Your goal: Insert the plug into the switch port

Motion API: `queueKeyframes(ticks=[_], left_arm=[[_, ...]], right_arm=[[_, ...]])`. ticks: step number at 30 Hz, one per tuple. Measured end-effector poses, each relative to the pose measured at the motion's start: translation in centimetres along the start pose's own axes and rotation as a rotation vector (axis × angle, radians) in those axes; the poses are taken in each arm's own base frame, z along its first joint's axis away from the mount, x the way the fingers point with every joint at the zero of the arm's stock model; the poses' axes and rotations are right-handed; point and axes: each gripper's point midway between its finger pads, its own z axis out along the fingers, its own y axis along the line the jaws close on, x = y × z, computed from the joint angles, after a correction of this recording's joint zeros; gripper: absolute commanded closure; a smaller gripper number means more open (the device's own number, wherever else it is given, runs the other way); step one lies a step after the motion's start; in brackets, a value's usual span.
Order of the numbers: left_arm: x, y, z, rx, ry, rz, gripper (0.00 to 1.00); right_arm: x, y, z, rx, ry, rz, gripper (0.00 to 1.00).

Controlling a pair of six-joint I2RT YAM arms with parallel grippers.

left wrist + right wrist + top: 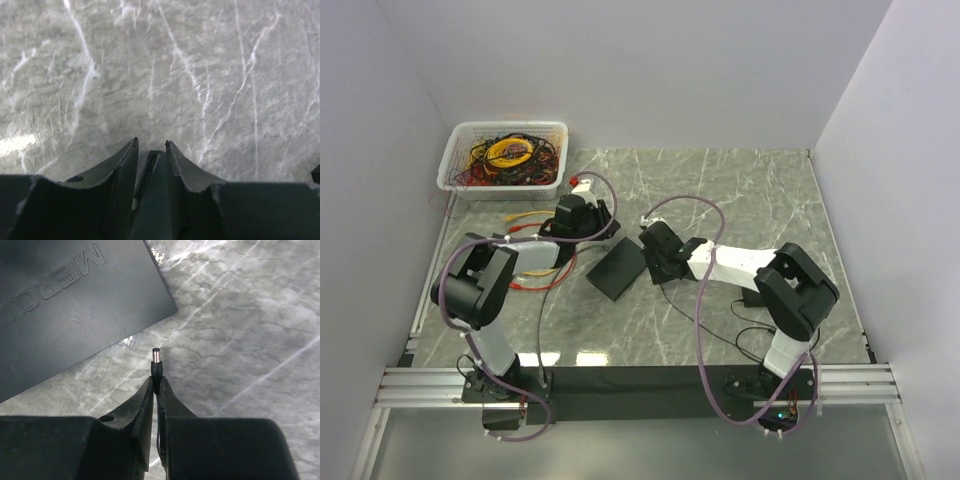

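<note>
Right gripper (156, 383) clenched on plug (156, 360), switch (75, 305) at ten o'clock; left gripper (150, 143) grip: cannot tell; risk: fingertip-only pinch lets plug pivot against port.

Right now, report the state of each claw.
Left claw: partly open, cannot tell whether it is gripping anything.
Right claw: closed on the plug.

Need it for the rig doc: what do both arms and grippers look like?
Twins: left arm and right arm have bulky black joint housings, white link tubes and a mauve-grey cable looped loosely alongside. The left gripper and right gripper are matte black, two wedge-shaped fingers tapering to thin tips. No markings visible.
</note>
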Motion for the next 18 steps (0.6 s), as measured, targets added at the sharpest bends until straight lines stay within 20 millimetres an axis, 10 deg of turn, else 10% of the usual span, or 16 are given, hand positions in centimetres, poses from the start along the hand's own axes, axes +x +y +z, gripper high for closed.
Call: queueKeyframes(ticks=[18], left_arm=[[4.0, 0.9, 1.0, 0.049, 0.107, -0.008, 0.68]], right_arm=[[-0.7, 0.7, 1.6, -0.012, -0.005, -0.003, 0.96]])
